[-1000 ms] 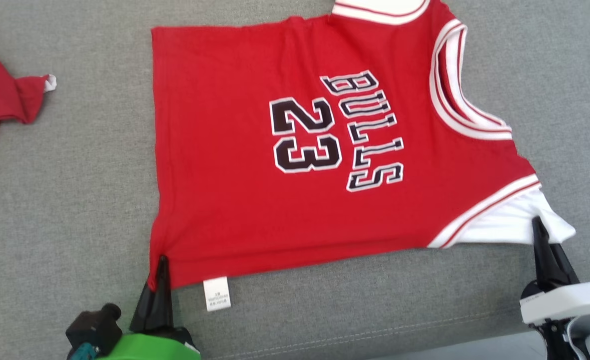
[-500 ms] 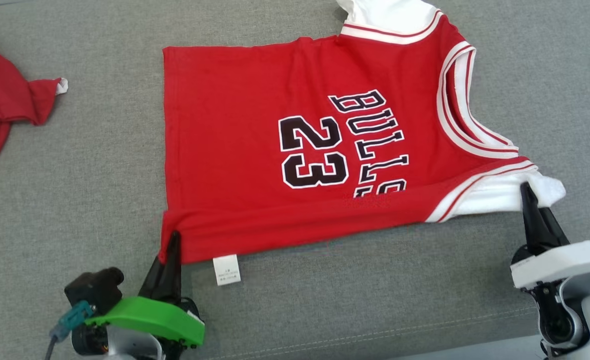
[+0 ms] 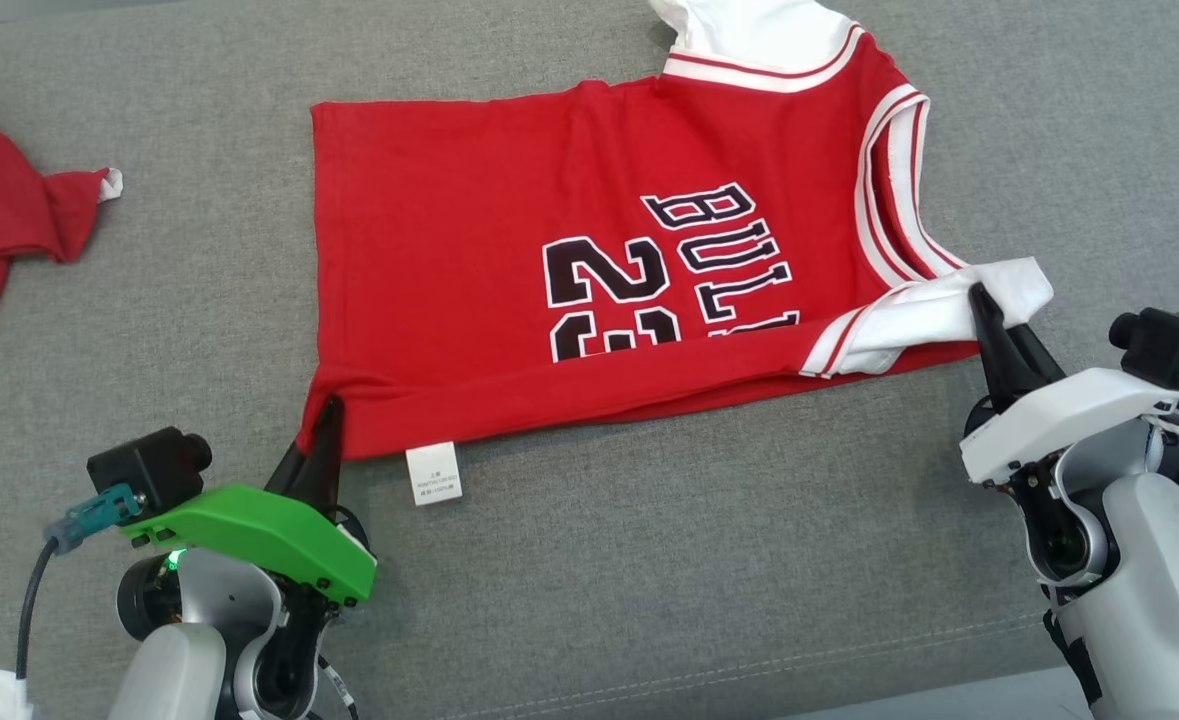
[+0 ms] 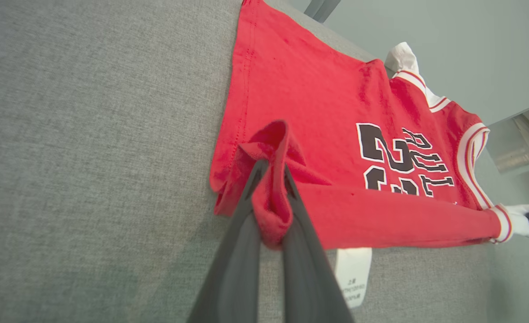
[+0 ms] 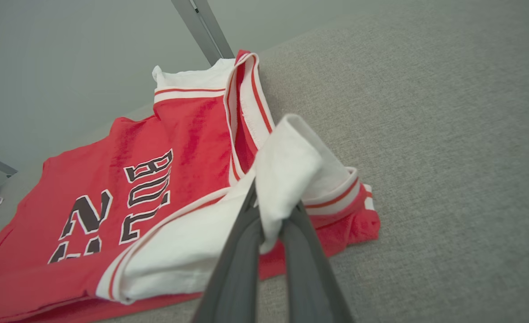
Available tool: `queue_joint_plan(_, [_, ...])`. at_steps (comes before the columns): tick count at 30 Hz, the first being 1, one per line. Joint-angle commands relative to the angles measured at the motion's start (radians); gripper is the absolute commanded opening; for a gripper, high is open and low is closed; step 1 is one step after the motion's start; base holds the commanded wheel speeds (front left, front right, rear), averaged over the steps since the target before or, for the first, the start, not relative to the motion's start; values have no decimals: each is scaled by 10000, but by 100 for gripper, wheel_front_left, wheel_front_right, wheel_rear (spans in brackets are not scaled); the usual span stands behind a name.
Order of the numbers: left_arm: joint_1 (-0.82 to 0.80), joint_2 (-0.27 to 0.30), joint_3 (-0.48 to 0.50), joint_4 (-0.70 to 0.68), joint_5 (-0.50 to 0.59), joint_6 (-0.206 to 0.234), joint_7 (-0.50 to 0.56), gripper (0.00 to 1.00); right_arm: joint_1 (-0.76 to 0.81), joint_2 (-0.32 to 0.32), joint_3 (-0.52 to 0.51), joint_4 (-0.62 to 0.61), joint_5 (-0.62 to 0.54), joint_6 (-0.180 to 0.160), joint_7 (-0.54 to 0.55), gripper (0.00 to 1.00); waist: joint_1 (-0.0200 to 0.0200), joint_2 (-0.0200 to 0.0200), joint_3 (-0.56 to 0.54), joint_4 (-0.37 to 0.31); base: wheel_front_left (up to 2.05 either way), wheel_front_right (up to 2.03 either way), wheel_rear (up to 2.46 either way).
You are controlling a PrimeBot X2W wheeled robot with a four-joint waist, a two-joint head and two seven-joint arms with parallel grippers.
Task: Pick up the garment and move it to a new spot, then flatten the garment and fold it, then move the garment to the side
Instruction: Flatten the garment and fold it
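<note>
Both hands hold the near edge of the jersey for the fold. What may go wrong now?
The left hand pinches just a small bunch at the hem corner of the jersey; it might slip out mid-fold.
The right hand holds only the white sleeve, so that side may lag and the fold could end crooked.

The jersey [image 3: 469, 260] is soft, matt red knit cloth with white ribbed trim. Its label [image 3: 434, 473] is smooth white fabric. The counter [image 3: 649, 600] is covered in coarse, matt grey woven cloth. The left tool [image 3: 329, 412] and right tool [image 3: 979, 297] have smooth, matt dark fingers.
</note>
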Motion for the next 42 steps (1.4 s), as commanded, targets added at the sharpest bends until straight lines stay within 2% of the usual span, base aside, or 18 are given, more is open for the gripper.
queue_joint_plan(1, [-226, 150, 45, 0, -163, 68, 272, 0, -256, -94, 112, 222, -104, -19, 31, 0, 1, 80, -31, 31, 0, 0, 0])
queue_joint_plan(3, [-409, 83, 168, 29, -377, 158, 425, 0, -484, -169, 217, 453, -187, -19, 13, 0, 1, 80, -36, 59, 0, 0, 0])
queue_joint_plan(4, [-469, 13, 237, 75, -514, 203, 511, 8, -594, -190, 270, 551, -210, -19, -26, 0, 1, 80, -30, 73, 0, 0, 0])
queue_joint_plan(5, [-524, 8, 267, 132, -579, 242, 566, 49, -692, -206, 350, 658, -253, -19, -38, 31, 1, 80, -23, 85, 0, 0, 0])
queue_joint_plan(6, [-582, 50, 261, 199, -596, 266, 650, 100, -779, -225, 451, 736, -281, -19, -50, 47, 1, 80, -12, 94, 0, 0, 0])
queue_joint_plan(7, [-655, 83, 245, 245, -602, 259, 700, 100, -880, -234, 521, 799, -268, -19, -86, 94, 1, 80, 1, 101, 0, 0, 0])
queue_joint_plan(8, [-736, 94, 249, 287, -615, 277, 743, 100, -970, -245, 561, 871, -259, -19, -137, 100, 1, 80, 13, 105, 0, 0, 0])
queue_joint_plan(15, [-1165, 41, 275, 362, -789, 246, 891, 100, -1525, -384, 809, 1256, -269, -19, -526, 100, 1, 80, 158, 96, 0, 0, 0])
queue_joint_plan(21, [-1439, 176, 421, 461, -538, 287, 598, 100, -1790, -502, 944, 1464, -332, -19, -923, 100, 1, 80, 224, 72, 0, 0, 0])
queue_joint_plan(24, [-1447, 231, 420, 406, -437, 118, 255, 100, -1808, -675, 1055, 1443, -534, -19, -1313, 100, 1, 80, 190, 50, 0, 0, 0])
queue_joint_plan(28, [-975, 419, 241, 340, 108, -175, -464, 100, -1262, -937, 978, 1160, -1086, -19, -1875, 100, 1, 80, -60, 93, 0, 0, 0])
queue_joint_plan(34, [348, 556, 68, 583, 663, -123, -1326, 100, 212, -1257, 491, 266, -2287, -19, -2144, 100, 1, 80, -549, 43, 0, 0, 0])
queue_joint_plan(38, [1109, 703, -43, 822, 742, -239, -1512, 100, 1128, -1202, 111, -261, -2627, -19, -1854, 100, 1, 80, -666, 22, 0, 0, 0])
queue_joint_plan(42, [1140, 772, -269, 1288, 778, -434, -1399, 100, 1521, -1192, -183, -501, -2936, -19, -1440, 100, 1, 80, -567, 72, 0, 0, 0])
